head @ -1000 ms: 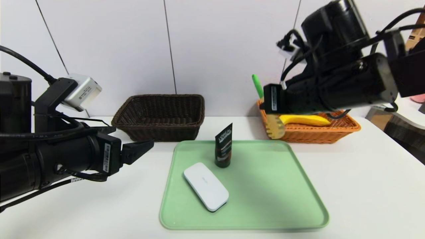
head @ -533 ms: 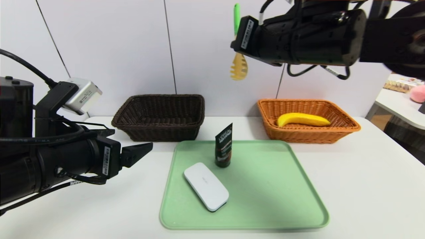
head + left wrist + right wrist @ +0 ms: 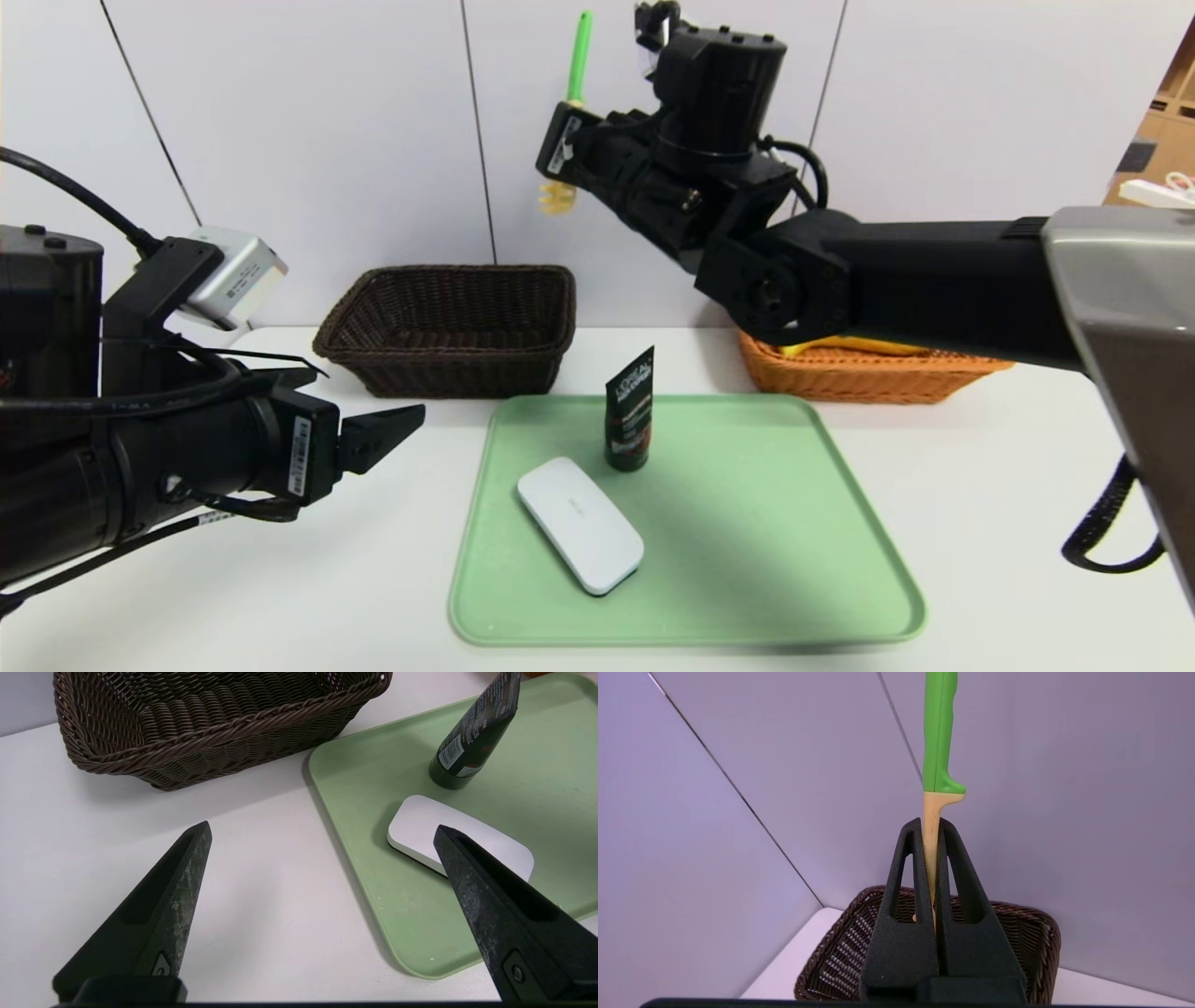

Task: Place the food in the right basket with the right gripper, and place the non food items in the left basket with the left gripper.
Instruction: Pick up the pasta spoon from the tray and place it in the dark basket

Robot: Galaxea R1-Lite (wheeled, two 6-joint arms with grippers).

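Both right gripper (image 3: 558, 159) jaws pinch pasta spoon (image 3: 937, 765) above left basket (image 3: 448, 327).

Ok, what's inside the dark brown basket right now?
Nothing visible inside the dark brown basket; its near wall hides part of the floor. The right pincer holds the pasta spoon high above it.

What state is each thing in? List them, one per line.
pasta spoon: held upright in the air, green handle up.
right gripper: shut on the spoon's shaft.
left gripper: open, empty.
tube: standing on its cap.
white case: lying flat on the tray.
dark brown basket: empty.
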